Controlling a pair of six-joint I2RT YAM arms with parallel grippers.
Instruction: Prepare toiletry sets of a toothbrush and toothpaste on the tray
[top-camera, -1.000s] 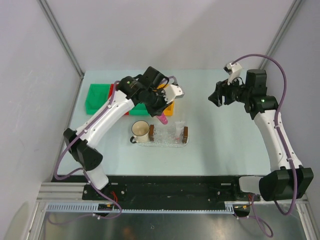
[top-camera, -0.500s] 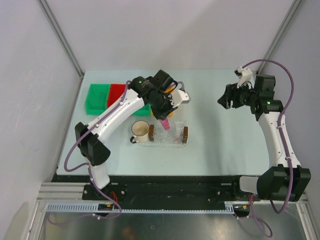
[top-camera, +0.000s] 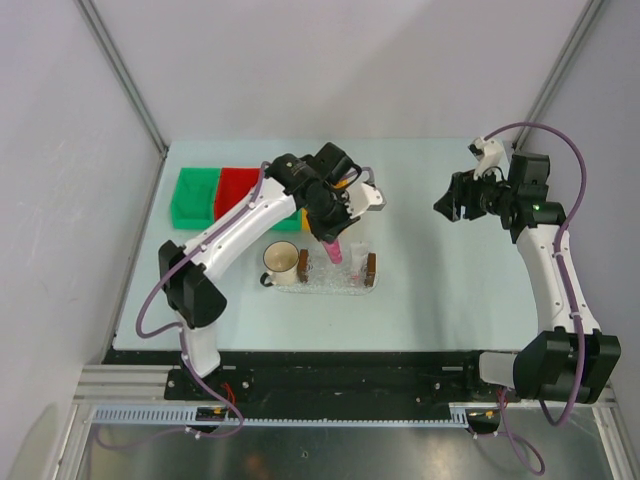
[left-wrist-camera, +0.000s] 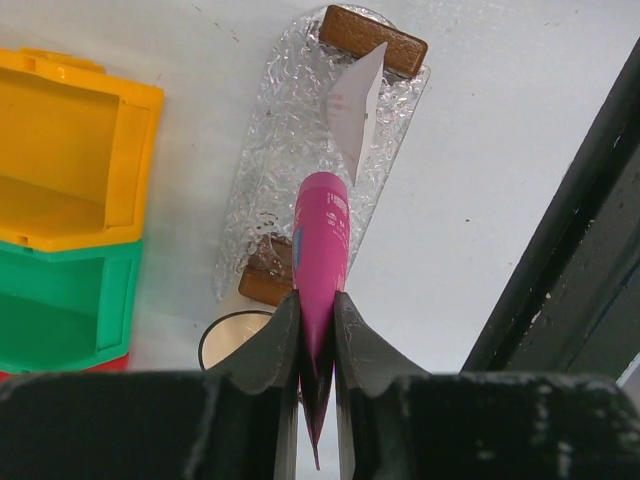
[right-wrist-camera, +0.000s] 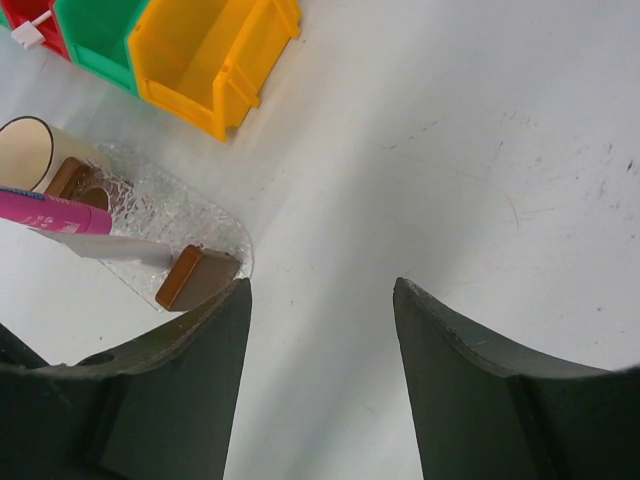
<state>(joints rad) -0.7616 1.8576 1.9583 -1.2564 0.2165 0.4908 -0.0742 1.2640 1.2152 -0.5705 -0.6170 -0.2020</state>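
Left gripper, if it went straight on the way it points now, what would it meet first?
The left gripper, shut on the toothpaste, points at the tray; the tube's tip would likely touch the clear tray floor between its brown blocks first. Depth is unclear.

A robot test cell in a lab: a pale counter (top-camera: 440, 300) boxed in by plain grey panels (top-camera: 60, 150) on metal struts (top-camera: 120, 70). The white left arm (top-camera: 235, 225) and right arm (top-camera: 552, 275) are bolted to an aluminium rail (top-camera: 330, 415) along its near edge, with purple cables (top-camera: 150, 300) looping loose.
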